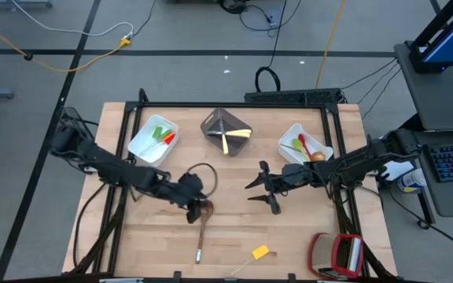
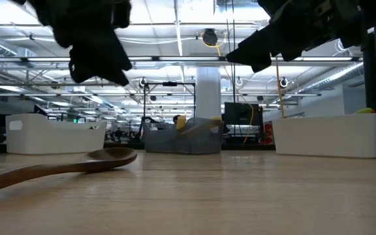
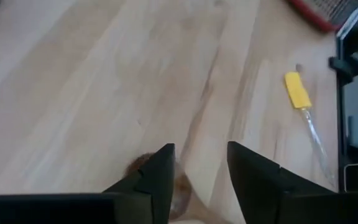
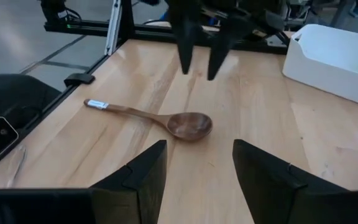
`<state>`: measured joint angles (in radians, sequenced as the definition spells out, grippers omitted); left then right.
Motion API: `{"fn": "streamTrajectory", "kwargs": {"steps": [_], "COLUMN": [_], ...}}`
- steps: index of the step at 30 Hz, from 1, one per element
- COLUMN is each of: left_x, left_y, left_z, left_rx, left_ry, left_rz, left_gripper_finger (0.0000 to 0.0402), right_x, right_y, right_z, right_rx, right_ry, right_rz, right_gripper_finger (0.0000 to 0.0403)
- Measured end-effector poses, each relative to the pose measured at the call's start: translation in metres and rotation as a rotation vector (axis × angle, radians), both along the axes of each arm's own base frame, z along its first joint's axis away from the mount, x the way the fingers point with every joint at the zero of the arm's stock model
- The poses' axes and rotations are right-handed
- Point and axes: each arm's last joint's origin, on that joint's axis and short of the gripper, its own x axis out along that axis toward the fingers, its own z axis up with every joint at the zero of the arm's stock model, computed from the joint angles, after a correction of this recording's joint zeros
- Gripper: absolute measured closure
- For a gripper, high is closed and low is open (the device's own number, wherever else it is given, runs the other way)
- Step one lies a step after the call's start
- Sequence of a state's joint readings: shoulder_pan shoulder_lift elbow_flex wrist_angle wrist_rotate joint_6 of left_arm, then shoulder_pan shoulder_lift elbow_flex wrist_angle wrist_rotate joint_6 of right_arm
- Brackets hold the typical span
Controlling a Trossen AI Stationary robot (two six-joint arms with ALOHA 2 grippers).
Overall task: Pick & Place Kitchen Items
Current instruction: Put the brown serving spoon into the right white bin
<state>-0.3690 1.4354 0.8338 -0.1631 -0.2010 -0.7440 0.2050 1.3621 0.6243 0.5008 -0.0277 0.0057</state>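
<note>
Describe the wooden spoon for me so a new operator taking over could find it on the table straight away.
Start at the grey bin at the table's back middle and come toward the front edge. The wooden spoon lies bare on the tabletop, bowl directly under the left claw, handle pointing to the front edge. It is the only brown utensil; the yellow-headed tool beside it is a little shorter.

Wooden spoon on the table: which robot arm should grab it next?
Probably the left. The left gripper hangs open right above the wooden spoon's bowl. The right gripper is open too, but hovers farther off, toward the middle of the table.
</note>
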Motion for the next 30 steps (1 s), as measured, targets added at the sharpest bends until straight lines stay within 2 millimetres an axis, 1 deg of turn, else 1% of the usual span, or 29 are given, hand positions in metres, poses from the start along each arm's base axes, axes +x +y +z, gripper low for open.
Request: {"fn": "streamTrajectory", "kwargs": {"steps": [2, 5, 8, 11, 16, 21, 24, 30], "left_x": [0.010, 0.024, 0.037, 0.046, 0.055, 0.055, 0.058, 0.063], "left_y": [-0.005, -0.011, -0.017, -0.023, -0.031, -0.040, -0.041, -0.036], "left_z": [0.005, 0.006, 0.007, 0.006, -0.010, -0.037, -0.040, -0.043], "left_rx": [0.005, -0.001, -0.050, -0.105, -0.277, -0.349, -0.372, -0.330], "left_ry": [0.088, 0.225, 0.314, 0.380, 0.495, 0.640, 0.646, 0.600], "left_rz": [-0.005, 0.011, 0.042, 0.059, 0.132, 0.184, 0.176, 0.183], "left_gripper_finger": [0.0261, 0.0271, 0.0271, 0.0260, 0.0230, 0.0209, 0.0207, 0.0206], "right_x": [0.000, 0.000, 0.000, 0.000, -0.001, -0.002, -0.002, -0.002], "right_y": [0.000, 0.000, 0.000, 0.000, 0.000, 0.000, 0.000, -0.001], "right_z": [0.000, 0.000, 0.000, 0.000, -0.002, -0.005, -0.006, -0.006], "right_rx": [-0.020, -0.065, -0.131, -0.182, -0.191, -0.230, -0.276, -0.350], "right_ry": [-0.001, -0.012, -0.028, -0.040, -0.024, -0.002, 0.000, -0.020], "right_rz": [0.006, 0.022, 0.044, 0.061, 0.065, 0.080, 0.098, 0.126], "right_gripper_finger": [0.0227, 0.0228, 0.0229, 0.0229, 0.0231, 0.0232, 0.0232, 0.0232]}}
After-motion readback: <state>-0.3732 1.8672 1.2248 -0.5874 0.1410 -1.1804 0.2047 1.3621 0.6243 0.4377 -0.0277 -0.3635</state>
